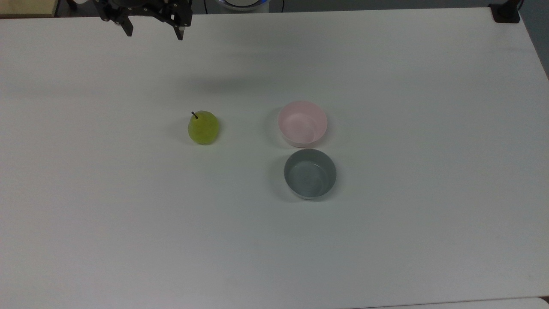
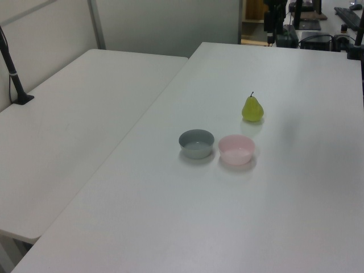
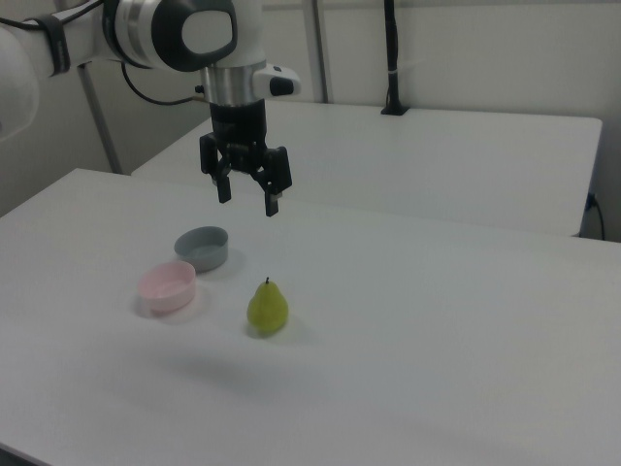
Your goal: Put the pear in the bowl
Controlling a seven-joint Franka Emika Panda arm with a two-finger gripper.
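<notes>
The yellow-green pear (image 1: 203, 127) stands upright on the white table, its dark stem up; it also shows in the left view (image 2: 252, 109) and the right view (image 3: 267, 308). The pale pink bowl (image 1: 302, 123) sits to the top view's right of the pear, with nothing in it (image 2: 236, 149) (image 3: 166, 287). My gripper (image 1: 153, 33) hangs high above the table near the top view's upper left edge, open and holding nothing (image 3: 247, 199). It is well apart from the pear and the bowl.
A grey bowl (image 1: 309, 173) of similar size sits right beside the pink one (image 2: 197, 143) (image 3: 202, 248). A second white table (image 2: 74, 125) adjoins on the left view's left. A black post (image 3: 390, 58) stands on the far table.
</notes>
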